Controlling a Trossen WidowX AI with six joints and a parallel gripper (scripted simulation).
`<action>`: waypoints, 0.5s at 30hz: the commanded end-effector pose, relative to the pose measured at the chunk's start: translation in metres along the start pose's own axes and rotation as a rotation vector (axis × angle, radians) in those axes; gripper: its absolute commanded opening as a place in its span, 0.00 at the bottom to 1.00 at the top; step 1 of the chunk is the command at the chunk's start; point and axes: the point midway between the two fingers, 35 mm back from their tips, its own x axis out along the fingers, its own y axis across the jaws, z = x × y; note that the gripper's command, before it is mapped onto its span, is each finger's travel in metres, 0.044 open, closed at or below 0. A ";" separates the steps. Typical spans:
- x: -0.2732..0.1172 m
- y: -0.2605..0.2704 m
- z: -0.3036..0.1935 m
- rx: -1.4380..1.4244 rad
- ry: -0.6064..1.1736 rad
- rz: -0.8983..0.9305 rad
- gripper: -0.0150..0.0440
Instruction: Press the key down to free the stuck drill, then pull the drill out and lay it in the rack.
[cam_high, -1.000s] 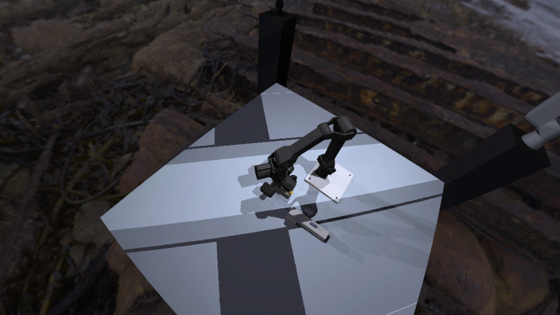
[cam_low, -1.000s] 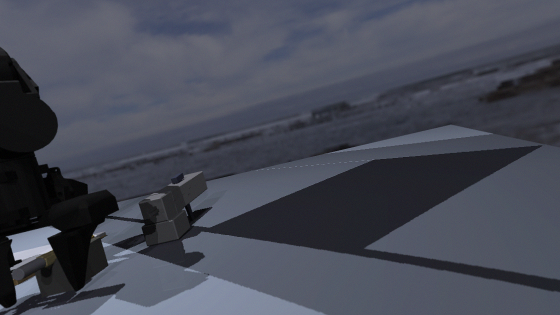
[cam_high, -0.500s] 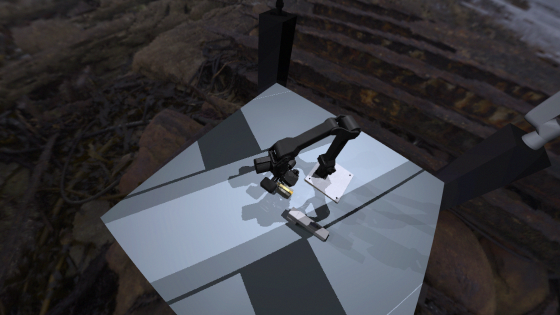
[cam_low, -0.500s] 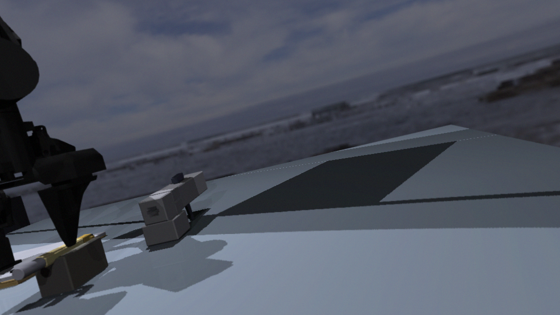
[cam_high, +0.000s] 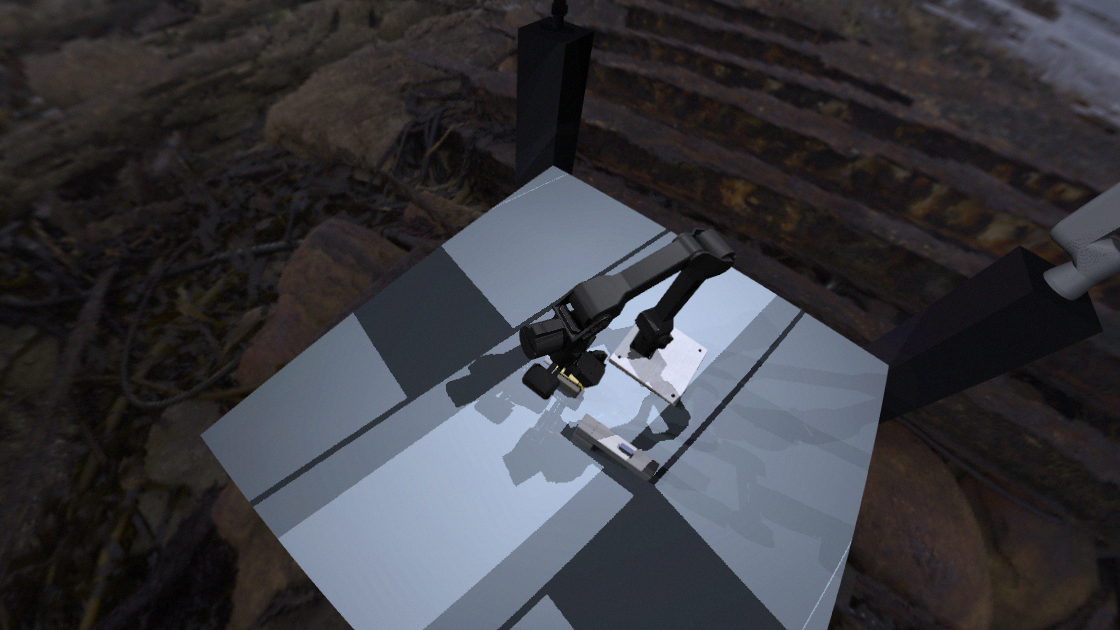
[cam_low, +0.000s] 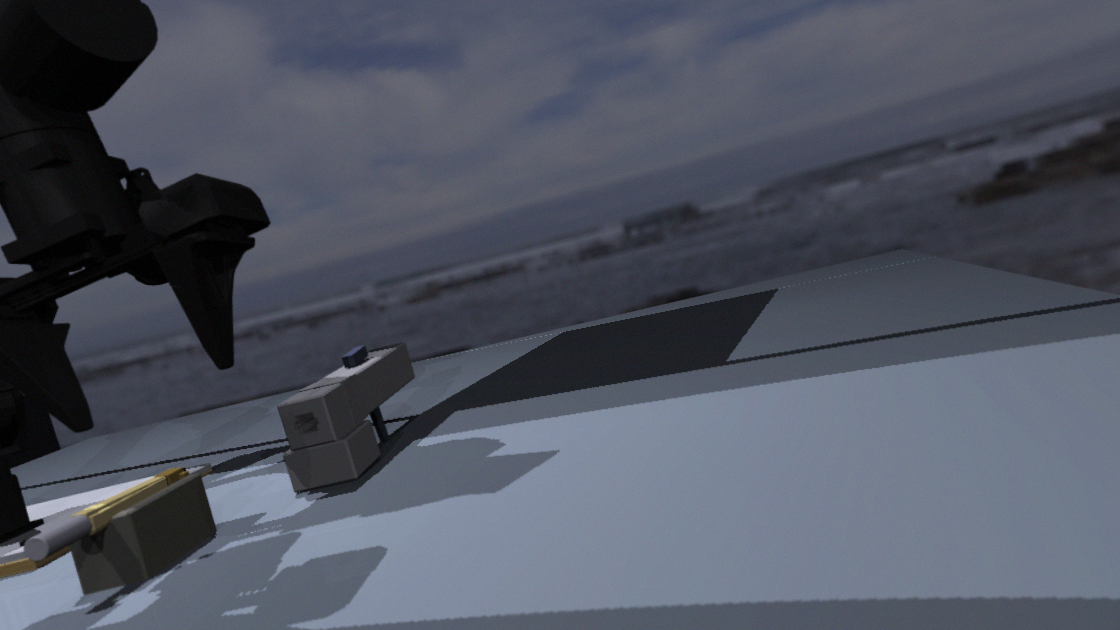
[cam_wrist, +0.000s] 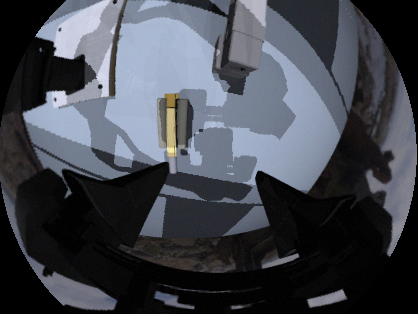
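The yellow drill (cam_high: 573, 379) (cam_low: 133, 499) (cam_wrist: 171, 127) with its grey round end lies between the two dark grey walls of the rack (cam_low: 170, 523) (cam_wrist: 183, 122). In the wrist view it lies along the walls, its grey end sticking out toward my gripper. The grey housing (cam_high: 598, 433) (cam_low: 383, 377) (cam_wrist: 246, 45) stands apart from the rack, and the blue key (cam_high: 625, 448) (cam_low: 354, 356) shows on its top, standing a little proud. The key is out of sight in the wrist view. My gripper (cam_low: 154, 398) (cam_wrist: 213, 170) is wide open and empty, raised above the rack and drill.
The white base plate (cam_high: 677, 370) (cam_wrist: 107, 25) of the arm lies behind the rack, with the arm standing on it. The table (cam_high: 407, 477) ends well beyond the housing. Black posts (cam_high: 552, 94) stand outside its corners. Sharp shadows fall across the table.
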 end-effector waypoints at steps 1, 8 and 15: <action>-0.029 -0.038 0.030 -0.025 0.044 -0.189 1.00; -0.092 -0.084 0.104 -0.121 -0.004 -0.536 1.00; -0.173 -0.091 0.181 -0.132 -0.207 -0.853 1.00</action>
